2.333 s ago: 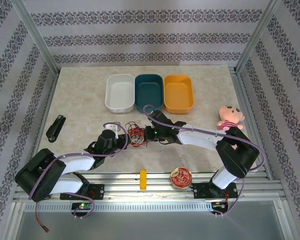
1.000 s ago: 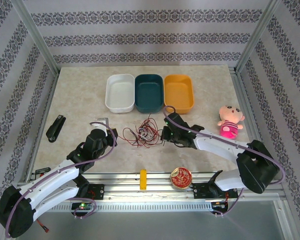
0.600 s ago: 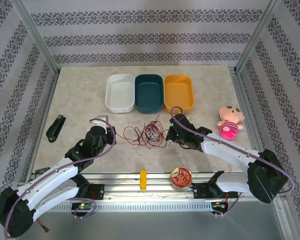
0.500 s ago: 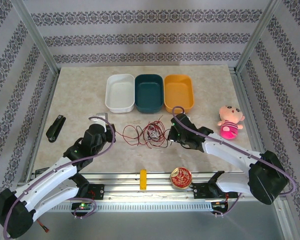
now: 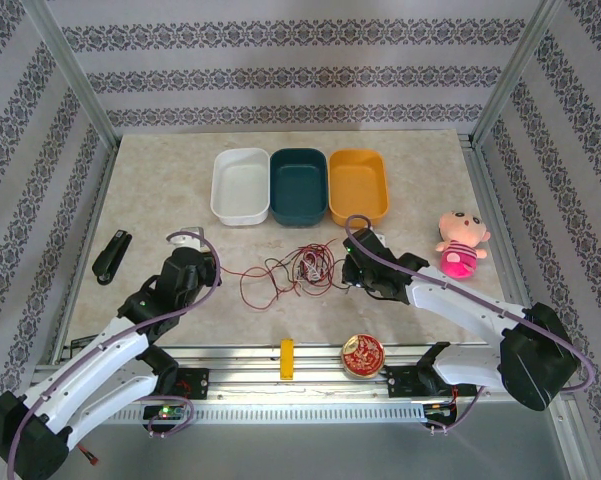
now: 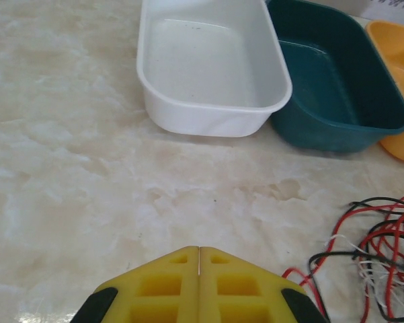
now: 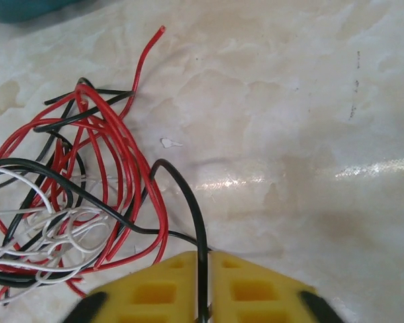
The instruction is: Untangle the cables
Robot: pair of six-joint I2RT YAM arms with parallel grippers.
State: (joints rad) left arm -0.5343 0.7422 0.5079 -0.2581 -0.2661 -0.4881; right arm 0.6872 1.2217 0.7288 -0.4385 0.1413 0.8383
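Observation:
The cables (image 5: 298, 270) lie mid-table as a loose spread of thin red, black and white wires, also seen in the right wrist view (image 7: 74, 195) and at the right edge of the left wrist view (image 6: 376, 249). My right gripper (image 5: 348, 272) sits at the tangle's right side, slightly open around a black cable (image 7: 188, 208) that runs out between its yellow fingertips (image 7: 205, 259). My left gripper (image 5: 210, 270) is left of the tangle with its jaws shut (image 6: 199, 249). From above, a red strand (image 5: 242, 274) leads straight to its tips, and a red wire (image 6: 292, 272) passes under its right finger.
White (image 5: 241, 185), teal (image 5: 299, 185) and orange (image 5: 358, 186) bins stand in a row behind the cables. A pink doll (image 5: 461, 243) lies at the right and a black stapler-like item (image 5: 111, 256) at the left. A round tin (image 5: 362, 355) and a yellow block (image 5: 287, 358) sit on the front rail.
The two grippers have drawn apart, the left one moving left and the right one right. The once fist-sized tangle has stretched into a wider, looser spread.

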